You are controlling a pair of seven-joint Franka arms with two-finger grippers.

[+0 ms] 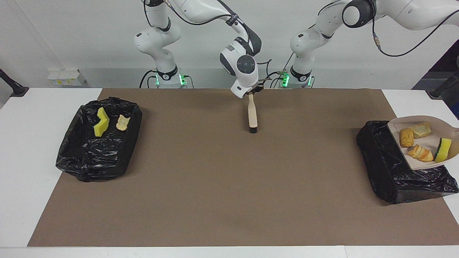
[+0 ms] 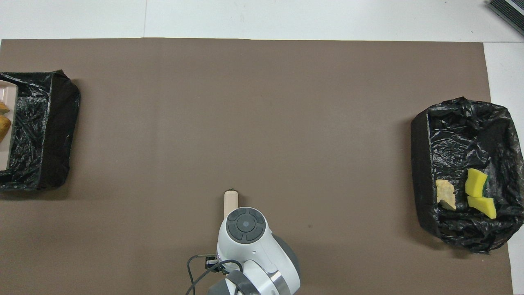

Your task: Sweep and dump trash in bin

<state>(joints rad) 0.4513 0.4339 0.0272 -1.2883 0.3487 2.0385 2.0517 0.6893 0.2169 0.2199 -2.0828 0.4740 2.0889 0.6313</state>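
Held in right claw (image 1: 251, 94), brush (image 1: 252, 115) nearly level, far end out over the mat.

This is a robotics lab, laid out as a test cell, not a lived-in room. Two white jointed robot arms (image 1: 157, 39) (image 1: 308, 43) are bolted at the tabletop's (image 1: 32, 143) 12 o'clock edge in the facing view, each base ringed by a green status light (image 1: 182, 77) and trailing black cables (image 1: 405, 34). A plain brown mat (image 1: 222, 186) covers the white tabletop as a work surface. Two trays lined with black plastic bags (image 1: 96, 150) (image 1: 398, 172) sit at its 9 and 3 o'clock ends. The wall (image 1: 71, 36) at 12 o'clock is bare and pale, with a white socket strip (image 1: 66, 77) at about 10 o'clock and no furnishings.
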